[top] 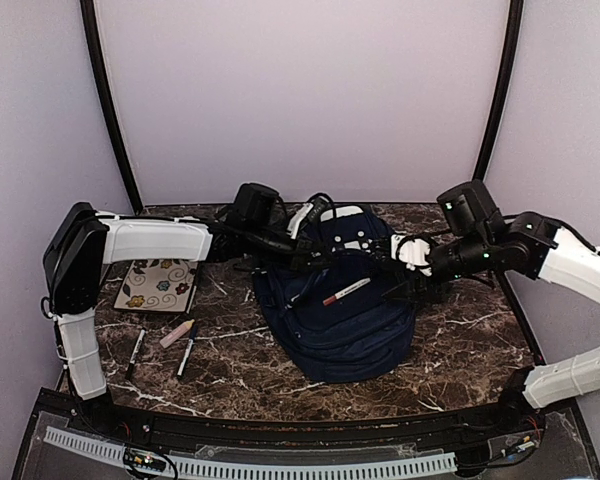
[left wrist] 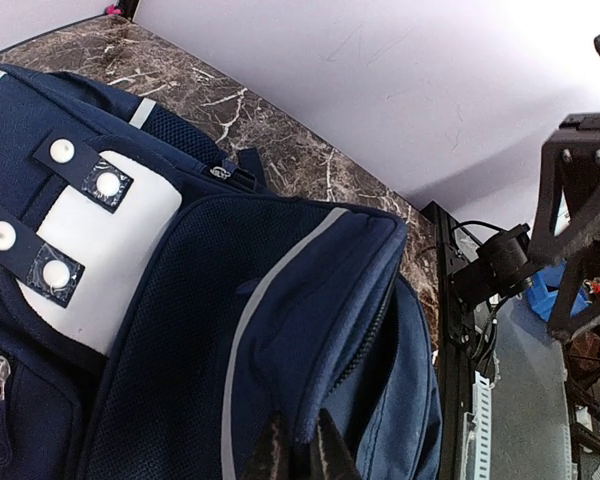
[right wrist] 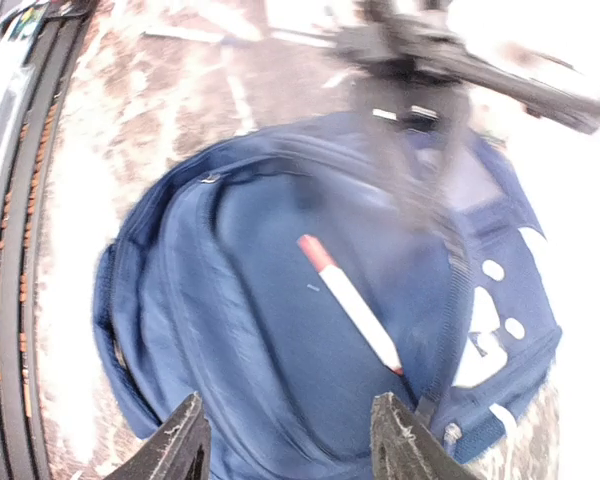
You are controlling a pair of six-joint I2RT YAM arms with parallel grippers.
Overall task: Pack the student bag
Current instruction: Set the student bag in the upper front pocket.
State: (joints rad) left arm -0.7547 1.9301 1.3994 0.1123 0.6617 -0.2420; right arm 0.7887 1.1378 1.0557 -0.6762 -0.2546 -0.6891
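The navy student bag [top: 345,335] lies flat in the middle of the marble table, its white patch with buckle straps [left wrist: 100,245] toward the back. A white marker with a red cap [top: 346,292] rests on the fabric inside the bag's open top, also in the right wrist view [right wrist: 350,300]. My left gripper [left wrist: 298,455] is shut on the zipper edge of the bag's flap [left wrist: 350,300], holding it up. My right gripper [right wrist: 290,445] hovers just above the bag [right wrist: 240,340], open with nothing between its fingers, the marker a little ahead of it.
A floral-patterned notebook [top: 158,285] lies at the table's left. In front of it are a pinkish marker [top: 177,333] and two black pens [top: 137,350] [top: 186,357]. A black rail [top: 280,435] runs along the near edge. Curved black posts stand at both back corners.
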